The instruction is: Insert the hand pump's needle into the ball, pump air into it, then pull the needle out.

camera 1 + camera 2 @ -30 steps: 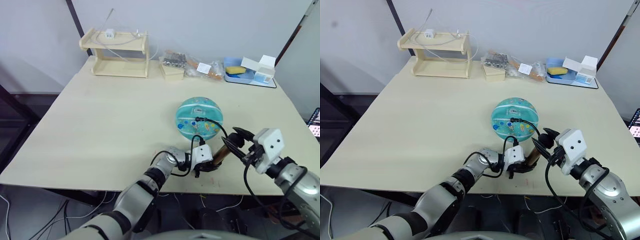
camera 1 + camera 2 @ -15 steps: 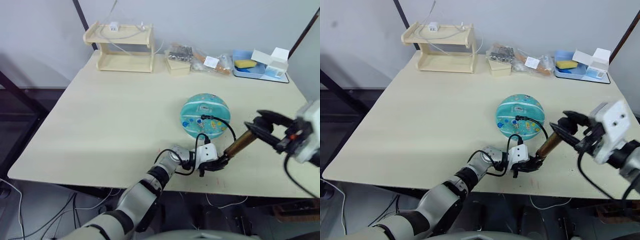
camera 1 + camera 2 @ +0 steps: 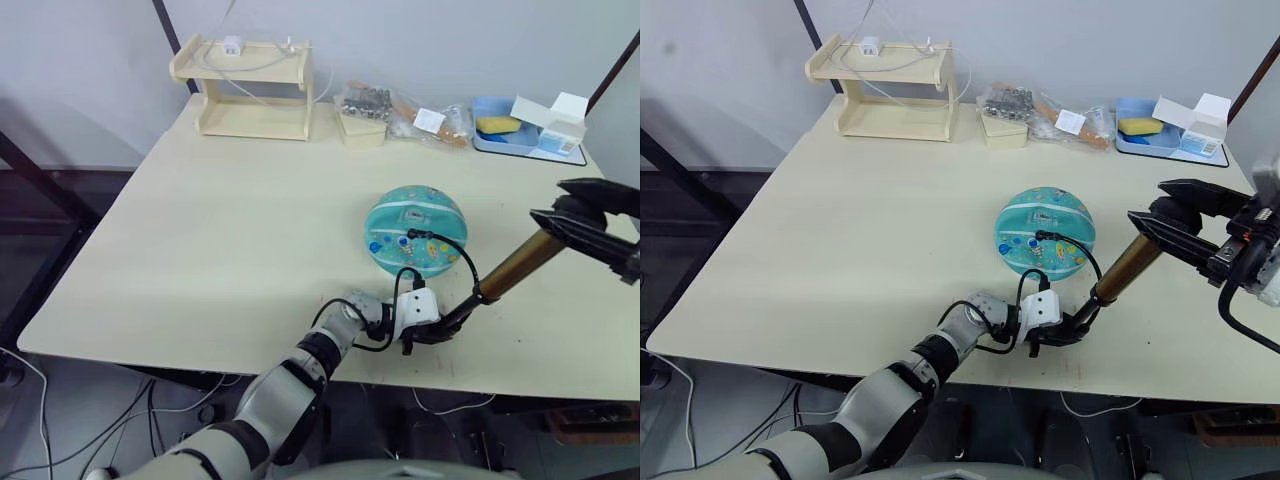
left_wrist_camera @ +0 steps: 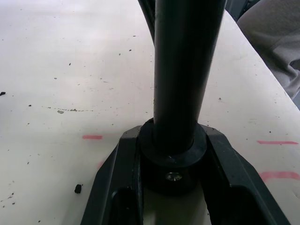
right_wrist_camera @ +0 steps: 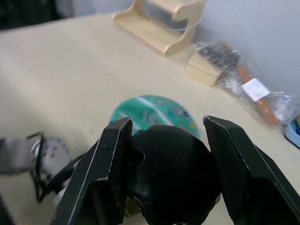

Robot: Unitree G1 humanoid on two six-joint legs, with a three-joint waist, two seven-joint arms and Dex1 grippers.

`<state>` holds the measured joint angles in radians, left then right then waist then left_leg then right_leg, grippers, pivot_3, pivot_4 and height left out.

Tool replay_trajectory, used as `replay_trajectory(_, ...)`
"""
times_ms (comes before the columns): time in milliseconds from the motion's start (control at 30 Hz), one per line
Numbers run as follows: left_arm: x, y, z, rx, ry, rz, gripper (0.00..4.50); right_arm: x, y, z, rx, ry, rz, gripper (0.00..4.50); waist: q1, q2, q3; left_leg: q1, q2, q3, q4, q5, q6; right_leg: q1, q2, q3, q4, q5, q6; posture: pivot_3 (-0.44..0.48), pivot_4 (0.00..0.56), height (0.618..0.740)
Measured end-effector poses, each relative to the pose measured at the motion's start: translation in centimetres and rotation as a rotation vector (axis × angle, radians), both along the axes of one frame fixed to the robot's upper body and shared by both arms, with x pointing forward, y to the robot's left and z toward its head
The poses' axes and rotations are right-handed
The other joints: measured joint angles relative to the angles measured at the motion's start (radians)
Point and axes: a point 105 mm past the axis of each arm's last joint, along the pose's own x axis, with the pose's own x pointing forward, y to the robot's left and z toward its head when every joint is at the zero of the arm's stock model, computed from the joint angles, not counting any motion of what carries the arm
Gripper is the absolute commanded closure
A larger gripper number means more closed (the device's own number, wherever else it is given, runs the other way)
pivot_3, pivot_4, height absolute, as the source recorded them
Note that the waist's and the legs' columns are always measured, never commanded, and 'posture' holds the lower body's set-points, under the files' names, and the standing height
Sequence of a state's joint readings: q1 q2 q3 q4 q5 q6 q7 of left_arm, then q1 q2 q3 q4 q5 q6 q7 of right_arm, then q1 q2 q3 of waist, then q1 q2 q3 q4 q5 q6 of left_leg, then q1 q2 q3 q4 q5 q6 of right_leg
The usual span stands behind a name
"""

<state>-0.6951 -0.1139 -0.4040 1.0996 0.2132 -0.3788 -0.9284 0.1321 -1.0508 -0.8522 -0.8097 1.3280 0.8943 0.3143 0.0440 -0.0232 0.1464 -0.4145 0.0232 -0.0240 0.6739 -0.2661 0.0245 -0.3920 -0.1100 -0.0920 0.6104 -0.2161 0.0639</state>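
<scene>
Two arms are engaged over a wide pale counter, whose far edge is lined with a wooden rack, clear bags of small parts and a blue tray, all kept well apart from the working area near the front edge. Next in size, the ball is seen resting round on the counter, just beyond the pump's base, close enough for the short black hose to arc over and meet its upper face; the fitting appears to be seated there, so the needle itself cannot be made out and is judged to be inside the ball. The hand pump is held slanted, its amber cylinder rising from the counter toward the robot's right. Its black base cap is pinched between the fingers of the left pincer and pressed down against the counter, presumably so the body cannot slide or lift while the handle is worked. The black handle at the upper end is gripped by the right pincer, one finger bearing on each side of it, which places that arm in line with the pump's axis for pushing and pulling. Pumping is judged to be the step in hand, with the needle's removal not yet done.
</scene>
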Motion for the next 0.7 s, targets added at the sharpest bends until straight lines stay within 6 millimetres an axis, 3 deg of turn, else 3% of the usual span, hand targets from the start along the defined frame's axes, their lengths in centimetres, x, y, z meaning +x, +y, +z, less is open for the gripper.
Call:
replay_trajectory(100,0.1,0.3,-0.3,0.007,0.006,0.014,3.41,0.5,0.3,-2.0,0.013,0.001,-0.015,2.56,-0.005,0.0,-0.007,0.002,0.001,0.0,0.0,0.0,0.0,0.001,0.001,0.001,0.0,-0.002,0.003,0.0,0.15,0.74)
replay_trajectory(133,0.1,0.6,-0.7,0.016,0.016,0.027,3.41,0.9,0.6,-4.2,0.033,0.014,-0.029,2.56,-0.005,-0.007,-0.014,0.005,0.002,-0.003,0.0,0.0,0.0,0.004,0.004,-0.001,0.0,-0.003,0.002,0.0,0.15,0.74)
replay_trajectory(233,0.2,1.0,-1.0,0.03,0.024,0.042,3.41,1.4,1.7,-7.3,0.027,0.025,-0.03,2.56,-0.008,-0.012,-0.018,0.019,0.007,-0.006,-0.003,0.0,-0.001,0.015,0.005,0.0,-0.001,-0.006,-0.002,0.0,0.15,0.74)
replay_trajectory(267,0.3,1.2,-1.2,0.038,0.028,0.05,3.41,1.8,2.4,-9.5,0.02,0.03,-0.029,2.56,-0.013,-0.011,-0.021,0.021,0.011,-0.006,-0.003,-0.002,-0.003,0.015,0.005,0.0,-0.001,-0.006,-0.002,0.0,0.15,0.74)
replay_trajectory(333,0.3,1.3,-1.3,0.039,0.029,0.054,3.41,1.9,2.7,-10.5,0.002,0.028,-0.024,2.56,-0.016,-0.01,-0.023,0.022,0.013,-0.005,-0.004,-0.003,-0.005,0.015,0.005,0.0,-0.001,-0.006,-0.002,0.0,0.15,0.74)
replay_trajectory(400,0.2,1.5,-1.6,0.048,0.037,0.059,3.41,2.1,3.4,-13.5,0.024,0.04,-0.038,2.56,-0.02,-0.014,-0.031,0.023,0.015,-0.005,-0.004,-0.002,-0.003,0.016,0.008,-0.001,-0.001,-0.006,-0.002,0.0,0.15,0.74)
replay_trajectory(600,0.3,1.7,-1.7,0.051,0.034,0.064,3.41,2.2,3.8,-13.6,0.027,-0.012,-0.035,2.56,-0.025,-0.012,-0.034,0.023,0.014,-0.004,-0.004,-0.001,-0.002,0.016,0.007,0.0,0.0,-0.006,-0.002,0.0,0.15,0.74)
replay_trajectory(700,0.3,1.3,-1.3,0.041,0.028,0.055,3.41,2.1,3.0,-12.6,0.055,-0.003,-0.056,2.56,-0.024,-0.01,-0.032,0.022,0.014,-0.004,-0.003,-0.001,-0.002,0.015,0.006,0.0,-0.001,-0.006,-0.002,0.0,0.15,0.74)
